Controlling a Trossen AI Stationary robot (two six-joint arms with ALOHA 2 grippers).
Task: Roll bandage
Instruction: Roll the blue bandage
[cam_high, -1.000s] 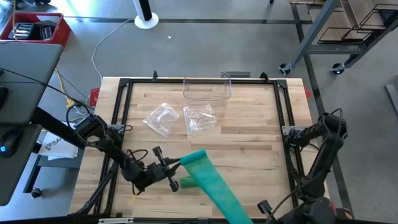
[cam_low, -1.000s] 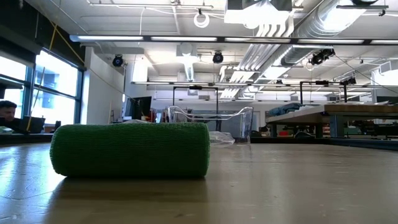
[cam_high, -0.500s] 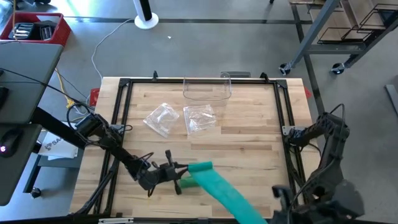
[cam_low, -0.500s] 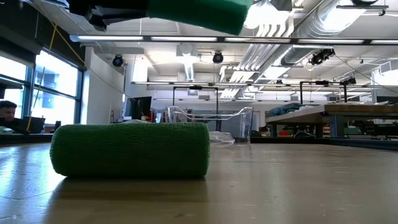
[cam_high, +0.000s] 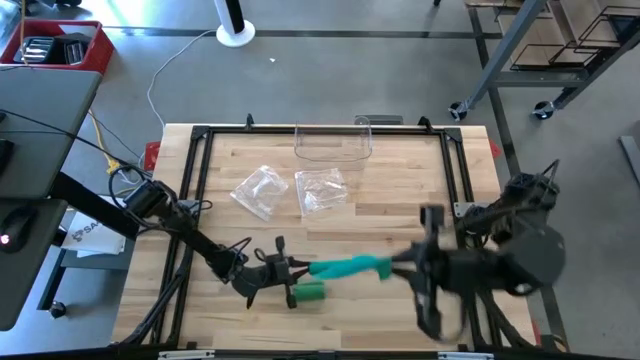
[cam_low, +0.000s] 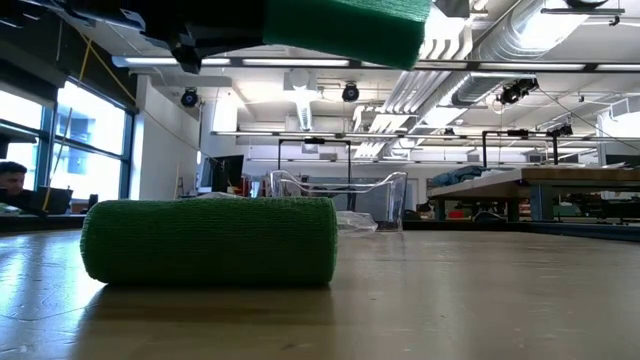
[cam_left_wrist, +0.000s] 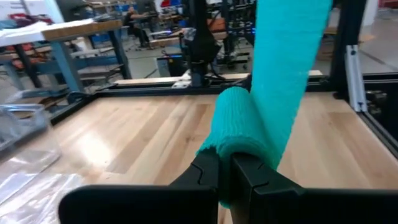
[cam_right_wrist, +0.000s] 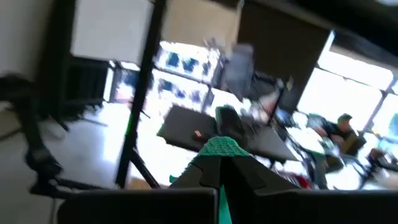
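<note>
A teal-green bandage strip hangs in the air between my two grippers, above the near middle of the table. My left gripper is shut on its left end and my right gripper is shut on its right end. The strip also shows at the top of the low view. Below it, a rolled green bandage lies on its side on the wood, untouched. My left gripper pinches the strip's curled-over left end between its two fingers. The fingers come about level from the table's left. The strip is clear of the table and runs away from the fingers toward the other arm. My right gripper pinches the strip's other end between its two fingers, and a small green tip pokes out past the fingertips. The fingers come about level from the table's right. That end is lifted clear of the table.
A clear plastic box stands at the far edge. Two clear plastic bags lie in front of it. A black frame borders the table. Bare wood lies right of the bags.
My right gripper has risen and swung from the near right corner toward the table's middle, rolling as it went. The strip ran slantwise toward the near edge and now lies left to right. My left gripper has sunk a little toward the near edge and turned.
</note>
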